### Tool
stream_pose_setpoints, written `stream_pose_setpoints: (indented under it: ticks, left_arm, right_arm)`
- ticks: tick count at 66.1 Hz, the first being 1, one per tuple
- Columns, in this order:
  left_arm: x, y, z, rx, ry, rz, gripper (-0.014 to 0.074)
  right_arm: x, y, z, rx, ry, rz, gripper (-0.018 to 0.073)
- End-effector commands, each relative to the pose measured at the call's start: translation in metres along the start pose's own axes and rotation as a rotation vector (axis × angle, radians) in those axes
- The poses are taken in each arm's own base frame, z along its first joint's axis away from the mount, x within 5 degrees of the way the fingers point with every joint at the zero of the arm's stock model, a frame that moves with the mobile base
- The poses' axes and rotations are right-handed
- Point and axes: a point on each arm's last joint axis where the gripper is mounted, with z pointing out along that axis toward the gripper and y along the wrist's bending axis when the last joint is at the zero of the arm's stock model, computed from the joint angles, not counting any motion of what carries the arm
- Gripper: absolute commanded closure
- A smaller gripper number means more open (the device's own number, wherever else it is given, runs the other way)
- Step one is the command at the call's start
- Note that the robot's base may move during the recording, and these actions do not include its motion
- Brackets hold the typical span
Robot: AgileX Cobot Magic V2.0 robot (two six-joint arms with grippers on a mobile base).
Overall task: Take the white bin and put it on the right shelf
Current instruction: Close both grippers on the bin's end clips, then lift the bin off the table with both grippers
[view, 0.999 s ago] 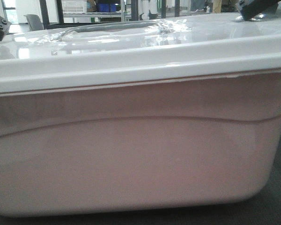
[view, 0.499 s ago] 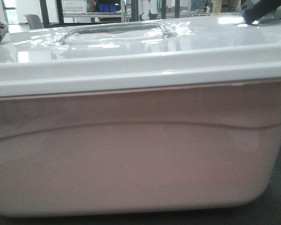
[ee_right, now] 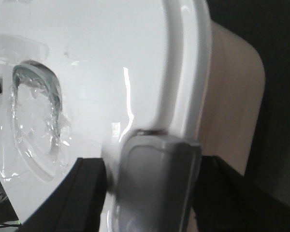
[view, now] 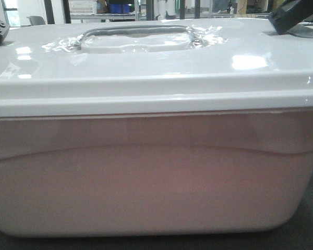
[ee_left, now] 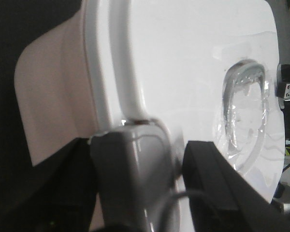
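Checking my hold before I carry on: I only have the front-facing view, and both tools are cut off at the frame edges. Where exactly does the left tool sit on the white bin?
Observer: The left tool straddles a grey latch at the end rim of the lid of the white bin, one finger on each side.
Operator: And the right tool?
Observer: The right tool straddles the matching grey latch at the opposite end. I cannot tell whether either tool actually clamps.
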Motion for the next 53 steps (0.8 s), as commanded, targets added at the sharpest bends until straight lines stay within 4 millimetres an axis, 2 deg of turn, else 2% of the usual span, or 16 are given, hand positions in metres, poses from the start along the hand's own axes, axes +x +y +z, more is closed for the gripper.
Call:
stream_pose_setpoints:
  ticks: [1, 22, 36, 53]
  left_arm:
    - [-0.0013, -0.0169, -0.0052, 0.080, -0.004, 0.048, 0.0377]
    - [-0.0014, -0.0170, -0.0052, 0.081, -0.006, 0.047, 0.0377]
    - [-0.0023, -0.0164, -0.0051, 0.075, -0.015, 0.048, 0.0377]
    - [-0.0037, -0.0170, -0.0052, 0.080, -0.030, 0.043, 0.0377]
  right_arm:
    - [-0.0055, 0.0186, -0.0086, -0.100, -0.065, -0.020, 0.0104]
    - [-0.0054, 0.0187, -0.0086, -0.100, -0.063, -0.020, 0.0111]
    - [-0.0052, 0.0188, -0.0086, -0.102, -0.061, -0.020, 0.0170]
    - [-0.0045, 0.0193, -0.0086, -0.107, -0.054, -0.020, 0.0169]
